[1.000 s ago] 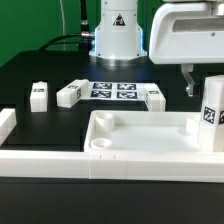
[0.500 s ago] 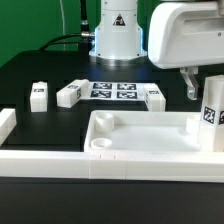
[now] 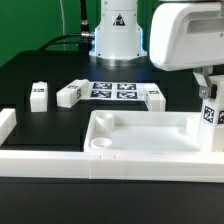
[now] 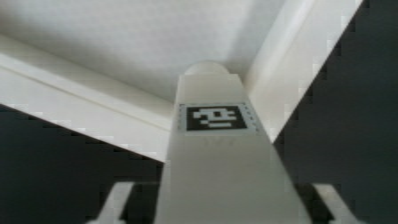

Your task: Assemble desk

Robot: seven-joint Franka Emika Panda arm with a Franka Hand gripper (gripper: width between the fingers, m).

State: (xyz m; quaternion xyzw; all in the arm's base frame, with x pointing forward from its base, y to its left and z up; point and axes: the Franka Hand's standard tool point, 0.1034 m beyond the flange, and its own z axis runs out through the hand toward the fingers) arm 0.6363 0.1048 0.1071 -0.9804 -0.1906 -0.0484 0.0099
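Observation:
The desk's white tray-like tabletop [image 3: 140,148] lies at the front, with a round socket [image 3: 101,143] in its near corner. One square tagged leg [image 3: 212,112] stands upright at the tabletop's right end in the exterior view. My gripper [image 3: 207,84] hangs over that leg's top, with one finger [image 3: 200,80] right beside it. In the wrist view the leg [image 4: 217,150] runs up between my gripper's [image 4: 222,205] fingers [image 4: 121,200], a dark gap showing on each side. The tabletop [image 4: 143,40] lies behind the leg.
Three more legs lie on the black table: one [image 3: 39,95] at the exterior view's left, one [image 3: 68,94] beside it, one [image 3: 153,97] right of the marker board [image 3: 112,90]. A long white border rail [image 3: 50,163] runs along the front. The robot base [image 3: 118,35] stands behind.
The gripper's visible finger has moved in toward the standing leg, so the jaws are narrower than before. The leg, tabletop and loose legs have not moved.

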